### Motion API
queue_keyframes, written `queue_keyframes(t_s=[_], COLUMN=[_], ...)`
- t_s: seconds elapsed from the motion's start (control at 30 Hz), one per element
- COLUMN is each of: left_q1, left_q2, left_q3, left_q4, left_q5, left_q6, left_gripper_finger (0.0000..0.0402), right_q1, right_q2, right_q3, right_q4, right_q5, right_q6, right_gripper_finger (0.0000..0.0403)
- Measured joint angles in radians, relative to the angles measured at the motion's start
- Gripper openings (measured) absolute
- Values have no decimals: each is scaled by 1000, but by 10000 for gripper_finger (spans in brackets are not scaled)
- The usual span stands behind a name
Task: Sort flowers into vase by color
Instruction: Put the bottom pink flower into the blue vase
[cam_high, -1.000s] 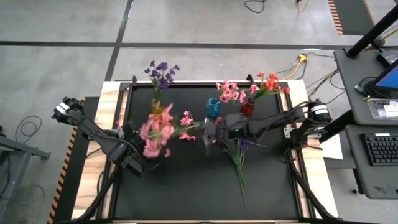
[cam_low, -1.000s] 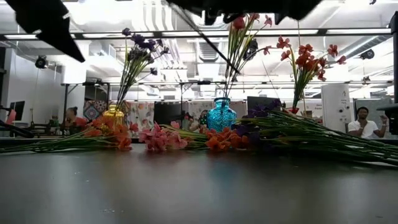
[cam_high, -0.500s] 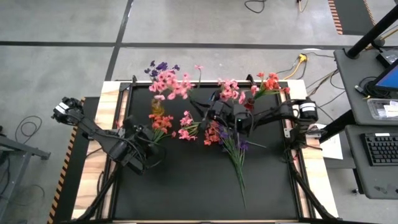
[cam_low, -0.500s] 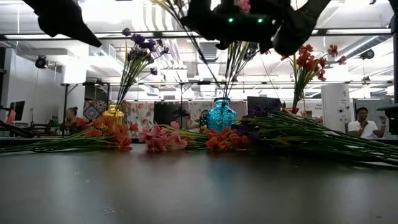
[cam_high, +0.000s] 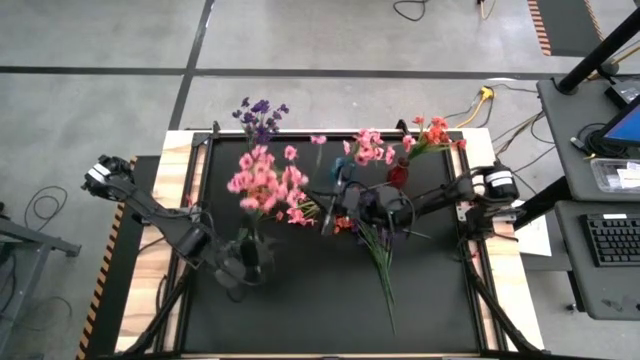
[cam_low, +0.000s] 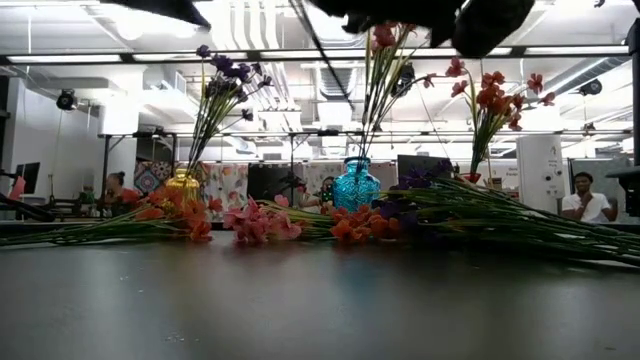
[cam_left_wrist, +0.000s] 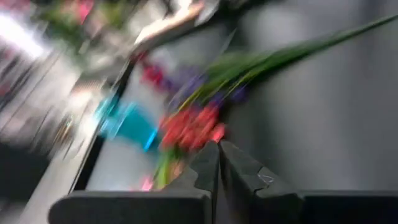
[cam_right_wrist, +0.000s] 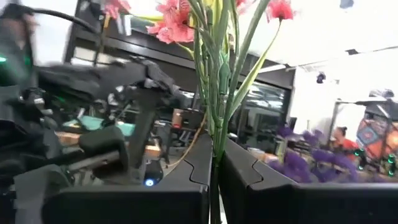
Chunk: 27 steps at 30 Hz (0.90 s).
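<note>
Holding a pink sprig (cam_high: 265, 180) aloft by its stem: right gripper (cam_right_wrist: 214, 171) is clamping shut on it, mid-table beside the blue vase (cam_low: 356, 184).

You're handling something light, whippy and top-heavy; stay gripping low on the stem, never the blossoms. Left gripper (cam_left_wrist: 219, 163) is sitting closed and empty, near-left. Loose flowers (cam_low: 300, 222) are lying across the table centre.

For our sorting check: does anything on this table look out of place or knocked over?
No vase is tipped: the yellow vase and blue vase stand upright. What looks out of place are loose flowers lying flat on the table, purple and coral mixed. The right gripper holds pink flowers; the left gripper is shut, empty.
</note>
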Motion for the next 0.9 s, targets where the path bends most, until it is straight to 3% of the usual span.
queue_keyframes(t_s=[0.2, 0.4, 0.57, 0.9], left_q1=[65, 180, 250, 274], left_q2=[-44, -48, -20, 142], left_q3=[-159, -287, -300, -157], left_q4=[501, 933, 1019, 1027], left_q5=[319, 388, 569, 582], left_q6=[284, 262, 173, 217], left_gripper_finger=[3, 3, 35, 145], right_q1=[95, 180, 217, 224], right_q2=[-54, -56, -33, 51], right_q3=[-2, -1, 22, 134], right_q4=[-36, -15, -14, -29], right_q5=[11, 10, 11, 10], right_q6=[-13, -6, -6, -50], right_gripper_finger=[11, 11, 11, 11])
